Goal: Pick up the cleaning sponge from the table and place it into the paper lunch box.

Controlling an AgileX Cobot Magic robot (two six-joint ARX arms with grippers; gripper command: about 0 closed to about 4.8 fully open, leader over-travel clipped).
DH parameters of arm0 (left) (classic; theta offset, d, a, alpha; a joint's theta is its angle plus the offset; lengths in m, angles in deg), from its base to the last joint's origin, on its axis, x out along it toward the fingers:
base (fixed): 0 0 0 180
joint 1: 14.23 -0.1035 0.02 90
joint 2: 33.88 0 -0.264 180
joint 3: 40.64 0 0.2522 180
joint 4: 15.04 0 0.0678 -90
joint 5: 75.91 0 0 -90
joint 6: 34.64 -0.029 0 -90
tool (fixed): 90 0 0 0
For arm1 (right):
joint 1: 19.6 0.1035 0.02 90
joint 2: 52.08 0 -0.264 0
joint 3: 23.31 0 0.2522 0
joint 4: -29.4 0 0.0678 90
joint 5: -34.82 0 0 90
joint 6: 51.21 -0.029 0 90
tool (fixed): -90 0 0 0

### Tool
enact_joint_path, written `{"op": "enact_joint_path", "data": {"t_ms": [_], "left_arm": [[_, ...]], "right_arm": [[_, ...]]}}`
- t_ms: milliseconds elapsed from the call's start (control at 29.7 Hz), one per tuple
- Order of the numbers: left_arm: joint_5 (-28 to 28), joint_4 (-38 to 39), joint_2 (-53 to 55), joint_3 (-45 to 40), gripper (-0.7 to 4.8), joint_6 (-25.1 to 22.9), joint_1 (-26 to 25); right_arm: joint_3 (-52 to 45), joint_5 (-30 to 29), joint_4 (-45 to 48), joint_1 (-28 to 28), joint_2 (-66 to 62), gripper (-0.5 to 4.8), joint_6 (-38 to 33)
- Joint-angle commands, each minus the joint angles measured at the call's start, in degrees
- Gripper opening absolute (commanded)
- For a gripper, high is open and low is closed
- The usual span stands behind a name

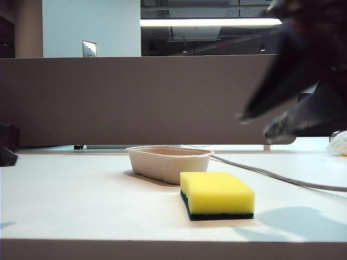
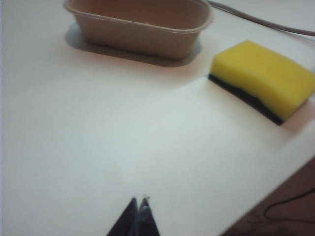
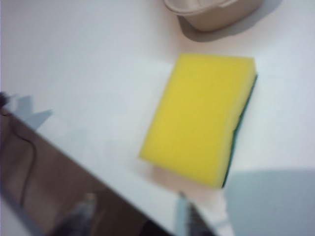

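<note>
The cleaning sponge point(image 1: 217, 194) lies flat on the white table point(image 1: 65, 200), yellow face up and dark green layer underneath. It also shows in both wrist views point(image 2: 263, 78) point(image 3: 202, 118). Just behind it and a little to the left stands the paper lunch box point(image 1: 169, 161) point(image 2: 140, 27), with nothing visible inside. My right gripper point(image 1: 256, 124) hangs blurred in the air above and to the right of the sponge. Its fingers are apart and hold nothing point(image 3: 133, 209). My left gripper point(image 2: 139, 200) is shut and empty, over bare table well short of the box and sponge.
A grey cable point(image 1: 271, 173) runs across the table from behind the box to the right edge. Something white and crumpled point(image 1: 339, 143) sits at the far right. The grey-brown partition point(image 1: 135, 97) closes off the back. The table's front edge point(image 1: 162, 241) is close to the sponge.
</note>
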Motion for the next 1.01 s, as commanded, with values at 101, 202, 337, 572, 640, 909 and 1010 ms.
{"op": "enact_joint_path", "data": {"t_ms": [101,202,337,572,640,909,1010], "left_arm": [[0.3,-0.7,-0.3,0.0,-0.05,-0.1,4.9],[0.2,-0.6,-0.6,0.0,-0.05,-0.1,7.5],[0.7,-0.3,-2.0,0.0,-0.05,-0.1,8.7],[0.4,-0.3,-3.9,0.0,-0.05,-0.1,8.7],[0.3,-0.3,-3.9,0.0,-0.05,-0.1,8.7],[0.2,-0.3,-3.9,0.0,-0.05,-0.1,8.7],[0.2,-0.3,-3.9,0.0,-0.05,-0.1,8.7]], "right_arm": [[9.9,0.9,1.1,0.1,-17.2,4.79,0.4],[14.5,1.1,0.9,0.4,-24.2,4.79,1.1],[20.1,3.0,-3.0,1.9,-29.8,4.79,1.1],[24.5,10.6,-6.3,3.2,-35.7,4.79,1.7],[24.5,12.4,-7.0,3.1,-36.8,4.79,1.7],[24.5,15.4,-9.1,3.1,-40.5,4.79,1.9],[24.5,15.4,-9.0,3.1,-40.9,1.39,1.9]]}}
